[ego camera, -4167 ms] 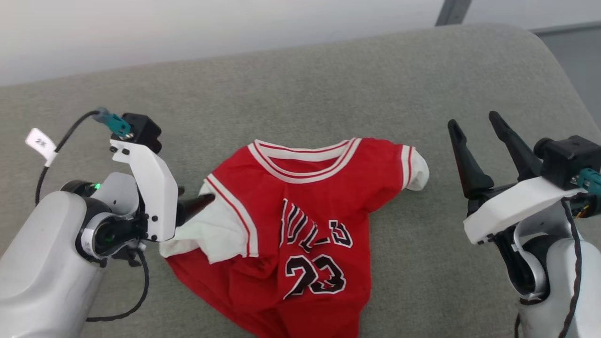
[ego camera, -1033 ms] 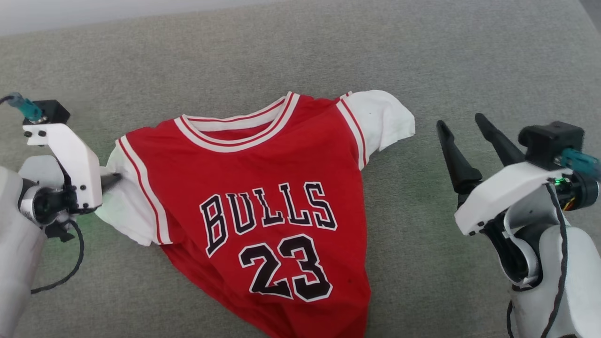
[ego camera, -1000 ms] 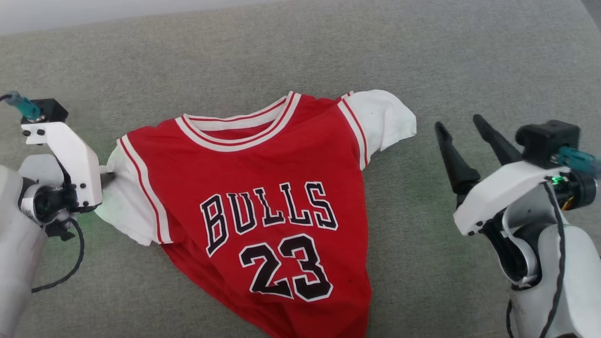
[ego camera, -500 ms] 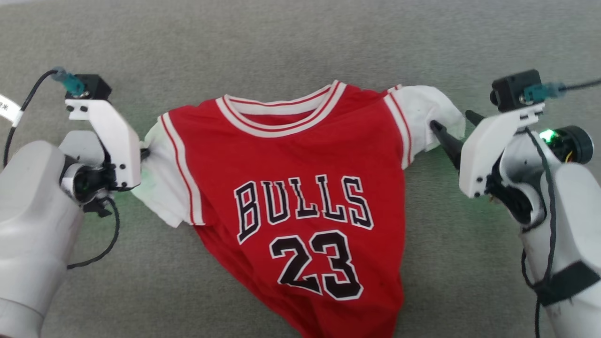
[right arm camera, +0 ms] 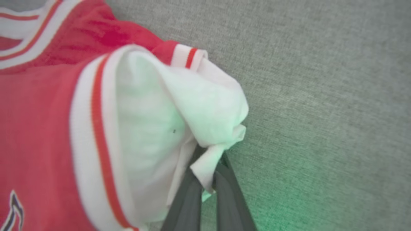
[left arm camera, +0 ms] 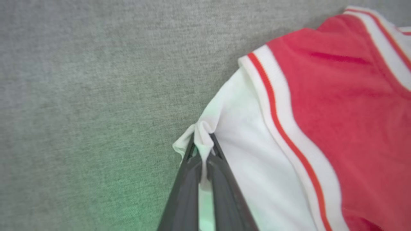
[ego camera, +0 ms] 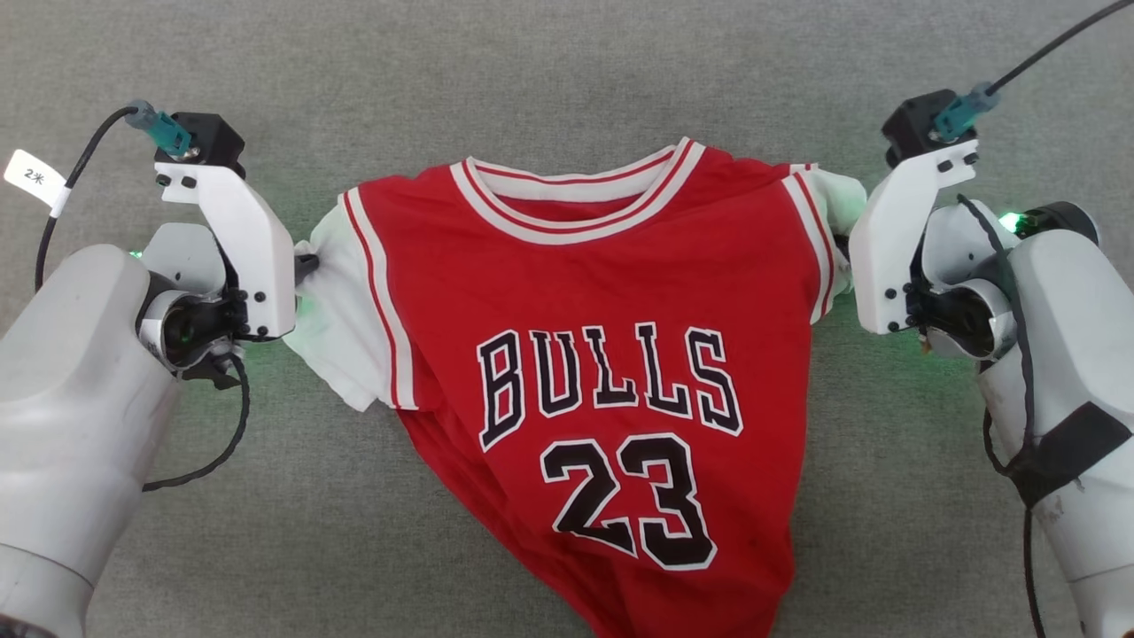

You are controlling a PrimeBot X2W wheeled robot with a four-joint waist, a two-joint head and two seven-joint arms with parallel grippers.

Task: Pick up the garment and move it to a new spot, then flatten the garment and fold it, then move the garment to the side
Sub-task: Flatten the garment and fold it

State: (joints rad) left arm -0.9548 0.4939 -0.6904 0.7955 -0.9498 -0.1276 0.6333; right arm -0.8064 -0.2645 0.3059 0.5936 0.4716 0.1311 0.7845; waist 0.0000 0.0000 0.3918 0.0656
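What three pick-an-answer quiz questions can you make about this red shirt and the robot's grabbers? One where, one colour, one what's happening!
1. Where does the left gripper grip the garment? A the collar. B a white sleeve. C the bottom hem.
2. What colour is the lettering? A black. B blue. C yellow.
3. The right gripper has its jaws: A wide open. B shut on nothing. C shut on the other sleeve.
Answers: 1 B, sleeve cloth sits pinched between its jaws. 2 A, black letters edged white. 3 C, bunched sleeve cloth is clamped between them.
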